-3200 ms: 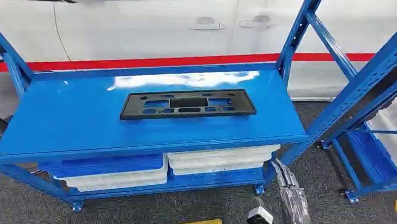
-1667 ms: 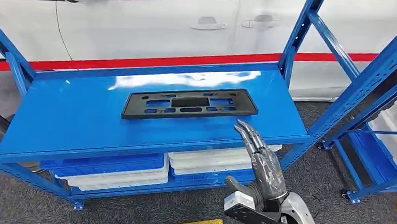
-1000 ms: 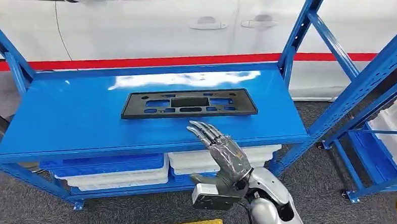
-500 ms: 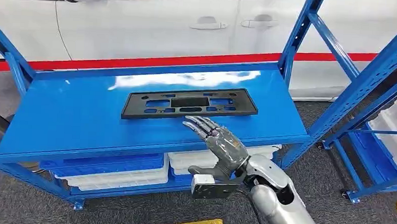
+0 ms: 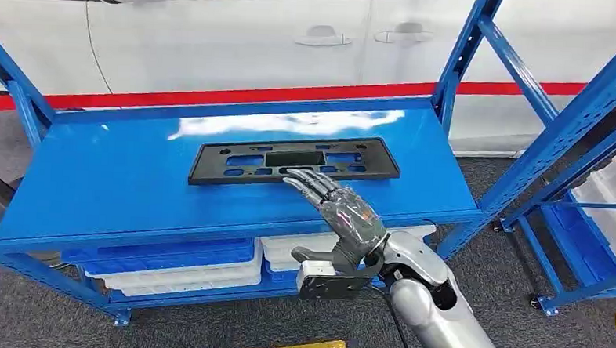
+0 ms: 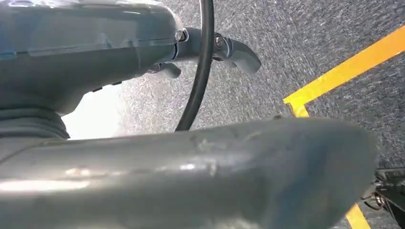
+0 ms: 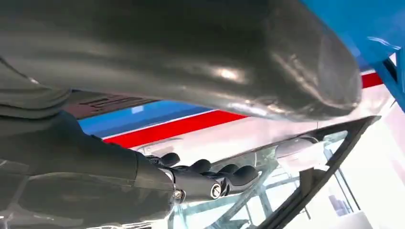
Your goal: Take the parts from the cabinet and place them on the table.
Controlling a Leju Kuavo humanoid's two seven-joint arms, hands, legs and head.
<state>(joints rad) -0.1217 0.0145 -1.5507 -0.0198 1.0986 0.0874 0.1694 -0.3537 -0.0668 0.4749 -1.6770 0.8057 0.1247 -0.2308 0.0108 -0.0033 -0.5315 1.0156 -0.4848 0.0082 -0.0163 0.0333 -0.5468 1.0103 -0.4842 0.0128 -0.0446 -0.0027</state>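
Blue steel shelf [image 5: 131,190] stands on grey carpet before a white car [image 5: 240,38]. I see the black plastic part [image 5: 294,160] lying flat on top, my right hand [image 5: 342,215] over its near edge, fingers spread, holding nothing. My left wrist camera shows carpet with a yellow line [image 6: 344,71]; I cannot tell that hand's state.

black part [image 5: 294,162] on glossy blue shelf [image 5: 116,181]; white car [image 5: 240,38] with red stripe [image 5: 214,98].
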